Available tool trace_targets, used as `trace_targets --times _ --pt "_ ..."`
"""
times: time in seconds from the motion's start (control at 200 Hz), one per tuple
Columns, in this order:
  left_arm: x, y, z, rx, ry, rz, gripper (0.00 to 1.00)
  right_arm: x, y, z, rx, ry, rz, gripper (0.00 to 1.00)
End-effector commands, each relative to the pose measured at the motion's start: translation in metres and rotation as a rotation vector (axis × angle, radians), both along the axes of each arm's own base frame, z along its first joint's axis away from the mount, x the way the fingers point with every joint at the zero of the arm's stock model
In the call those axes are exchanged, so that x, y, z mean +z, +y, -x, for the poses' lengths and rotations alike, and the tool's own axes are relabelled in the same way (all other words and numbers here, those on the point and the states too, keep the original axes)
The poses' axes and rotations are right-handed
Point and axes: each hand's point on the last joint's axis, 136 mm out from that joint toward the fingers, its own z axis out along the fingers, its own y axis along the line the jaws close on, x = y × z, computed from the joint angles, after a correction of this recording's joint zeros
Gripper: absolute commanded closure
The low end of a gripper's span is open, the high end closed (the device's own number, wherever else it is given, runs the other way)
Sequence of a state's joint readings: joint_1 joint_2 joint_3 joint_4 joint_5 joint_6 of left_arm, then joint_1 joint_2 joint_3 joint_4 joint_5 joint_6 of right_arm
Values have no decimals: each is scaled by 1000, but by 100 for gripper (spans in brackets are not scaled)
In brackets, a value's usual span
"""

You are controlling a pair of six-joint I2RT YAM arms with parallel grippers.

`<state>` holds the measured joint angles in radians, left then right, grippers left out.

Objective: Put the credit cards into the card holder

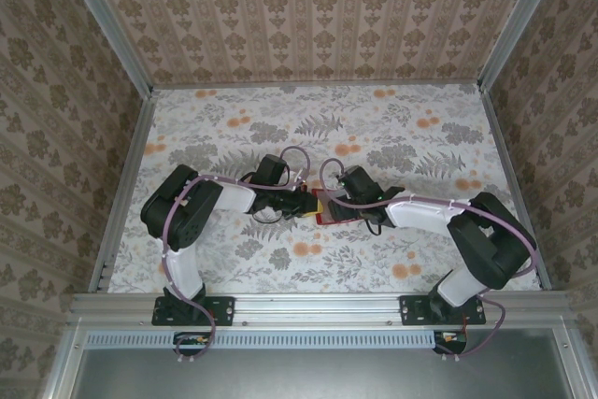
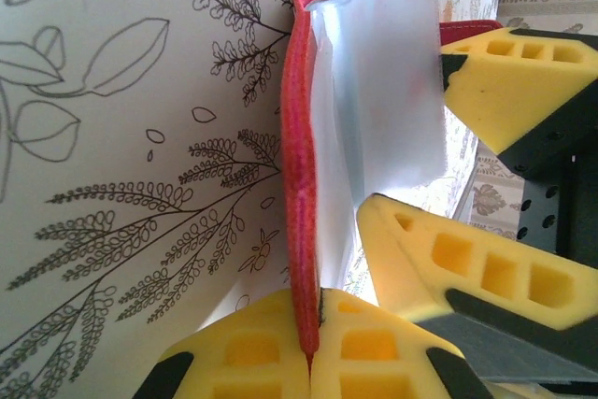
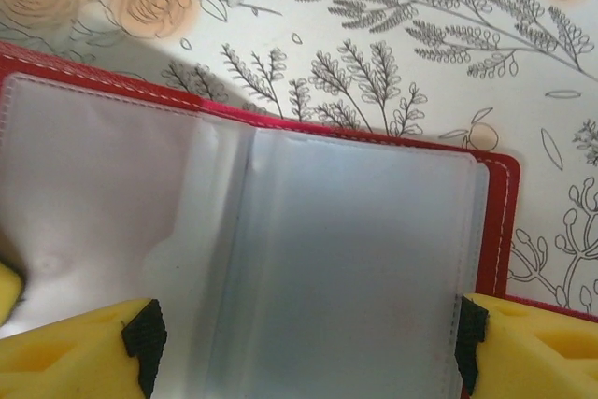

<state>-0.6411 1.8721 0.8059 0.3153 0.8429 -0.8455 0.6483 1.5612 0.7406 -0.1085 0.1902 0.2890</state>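
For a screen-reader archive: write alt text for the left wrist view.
The left end effector pinches the red edge of the open card holder against a floral tablecloth. The right end effector, open, flanks its pale see-through pockets.

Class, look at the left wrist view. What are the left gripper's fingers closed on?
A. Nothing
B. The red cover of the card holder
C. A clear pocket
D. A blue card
B: the left gripper has both yellow fingers pressed together on the red cover edge of the card holder, which runs up from between them.
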Motion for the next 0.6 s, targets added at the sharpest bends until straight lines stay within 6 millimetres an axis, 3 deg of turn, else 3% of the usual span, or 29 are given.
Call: trace_targets --times 0.0,0.175,0.29,0.395,0.44,0.595 --pt "5 1 8 -17 11 12 100 -1 -33 -6 -162 -3 129 17" --pt "1 4 8 -15 14 -10 100 17 -68 -6 -329 -57 145 16" --pt "-2 7 7 -11 14 -25 74 28 -77 -3 -355 -64 104 16" --pt "5 11 4 -7 2 -24 61 36 -58 1 -266 -34 26 16" --pt "8 14 2 -1 -10 -32 57 49 -46 1 -215 -39 -38 16" --pt "22 26 -6 17 -44 -55 52 59 -5 9 -52 28 -173 17"
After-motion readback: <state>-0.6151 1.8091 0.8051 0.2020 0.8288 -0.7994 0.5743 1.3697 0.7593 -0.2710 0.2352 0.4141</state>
